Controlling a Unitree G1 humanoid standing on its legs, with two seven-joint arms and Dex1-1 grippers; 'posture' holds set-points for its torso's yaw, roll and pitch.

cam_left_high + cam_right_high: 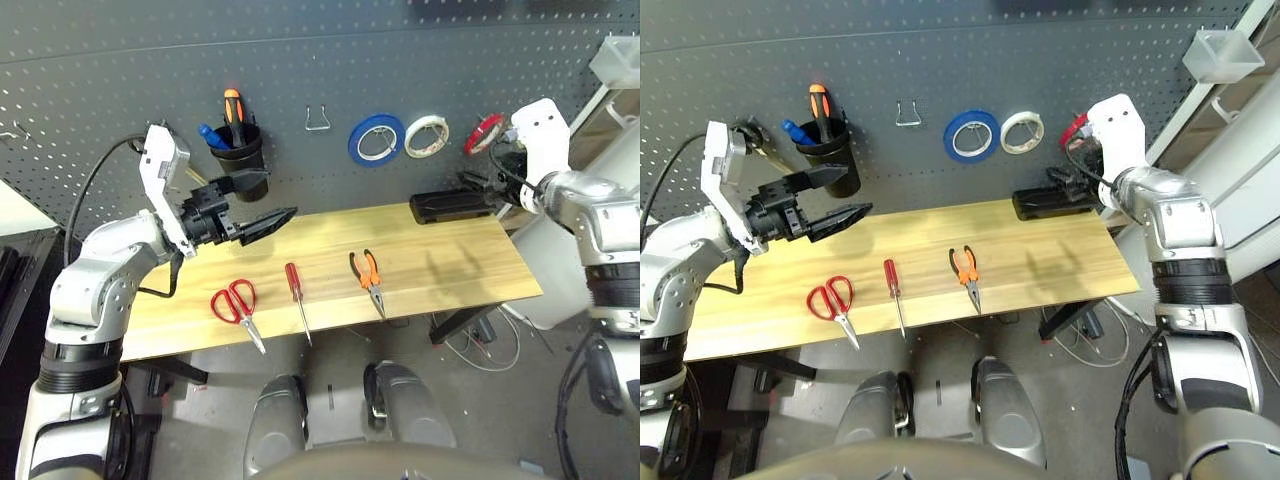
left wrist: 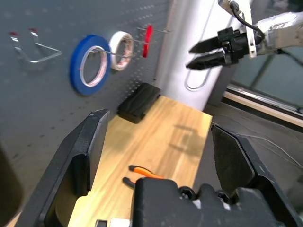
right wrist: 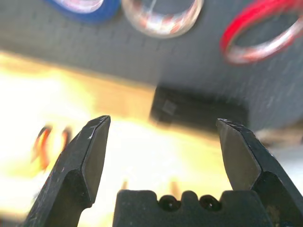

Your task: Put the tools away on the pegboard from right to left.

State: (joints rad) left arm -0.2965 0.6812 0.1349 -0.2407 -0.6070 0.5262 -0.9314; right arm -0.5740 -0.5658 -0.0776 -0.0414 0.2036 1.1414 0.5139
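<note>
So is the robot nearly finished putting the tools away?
Not yet. The red tape ring already hangs on the pegboard, so that part looks done. Both grippers, left and right, are open and hold nothing. The pliers, the red-handled screwdriver and the red scissors still lie on the table.

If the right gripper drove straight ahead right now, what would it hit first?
Probably the black case ahead of the right gripper, or the pegboard just behind; depth is unclear.
</note>
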